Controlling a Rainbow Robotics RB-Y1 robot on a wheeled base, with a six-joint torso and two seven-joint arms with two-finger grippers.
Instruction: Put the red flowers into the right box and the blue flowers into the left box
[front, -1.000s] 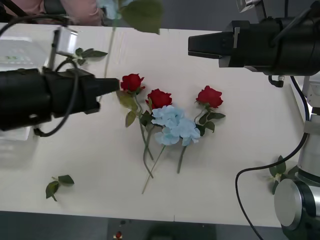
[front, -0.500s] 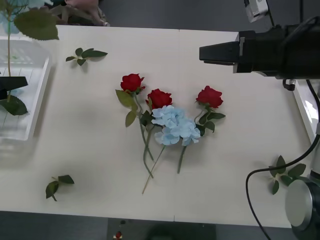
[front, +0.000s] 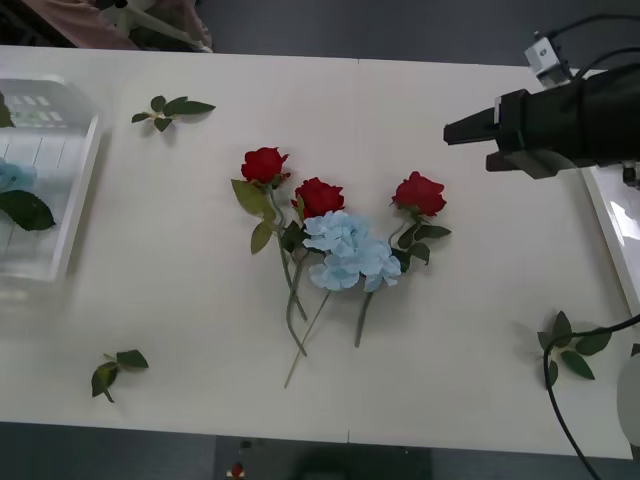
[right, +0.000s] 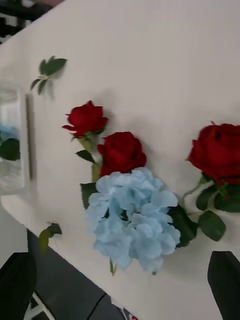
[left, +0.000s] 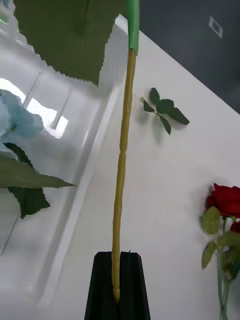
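Three red flowers (front: 263, 163) (front: 318, 195) (front: 418, 192) lie mid-table around a heap of blue flowers (front: 350, 250). My right gripper (front: 462, 132) hovers open above the table, just right of the rightmost rose; in its wrist view its black fingers (right: 17, 282) frame the blue cluster (right: 132, 217) and the roses (right: 120, 151). My left gripper (left: 117, 287) is shut on the thin stem (left: 122, 145) of a blue flower with a big leaf, over the left box (left: 95, 165). That flower's bloom is out of view. Another blue bloom (front: 10, 175) lies in the left box (front: 75, 210).
Loose leaf sprigs lie at the back left (front: 170, 108), the front left (front: 118, 368) and the front right (front: 570, 350). A strip of the right box (front: 605, 225) shows at the right edge, under my right arm.
My left arm has swung left out of the front view, carrying the blue flower over the left box. My right arm has drawn back to the right and a little nearer.
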